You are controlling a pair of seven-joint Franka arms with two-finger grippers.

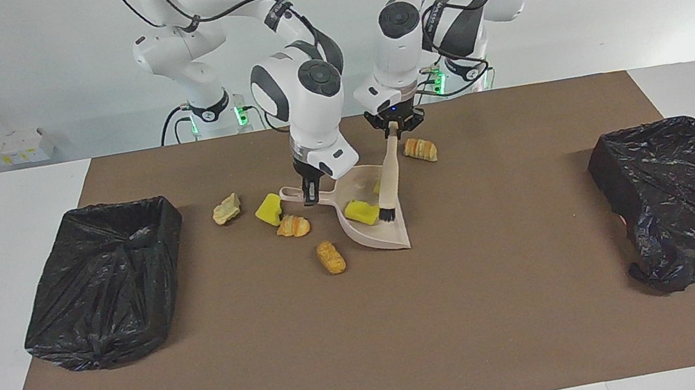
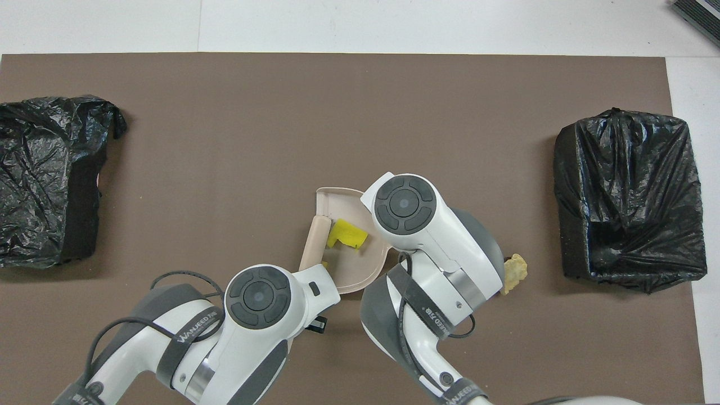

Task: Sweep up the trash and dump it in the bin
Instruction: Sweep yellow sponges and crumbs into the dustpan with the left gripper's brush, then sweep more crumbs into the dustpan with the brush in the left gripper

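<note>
The beige dustpan (image 1: 376, 218) rests on the brown mat, and my right gripper (image 1: 312, 192) is shut on its handle. My left gripper (image 1: 392, 129) is shut on the beige brush (image 1: 389, 177), which slants down so that its black bristles stand inside the pan. A yellow scrap of trash (image 1: 361, 212) lies in the pan against the bristles, and it also shows from overhead (image 2: 347, 233). A second yellow scrap (image 1: 377, 186) peeks out by the brush. Outside the pan lie a yellow chunk (image 1: 268, 209), a tan lump (image 1: 227, 208), two orange lumps (image 1: 293, 226) (image 1: 330, 257) and a bread lump (image 1: 419, 150).
A black bag-lined bin (image 1: 104, 281) stands at the right arm's end of the mat and another bin (image 1: 686, 195) at the left arm's end. The mat (image 1: 412, 325) stretches bare toward the table's edge farthest from the robots.
</note>
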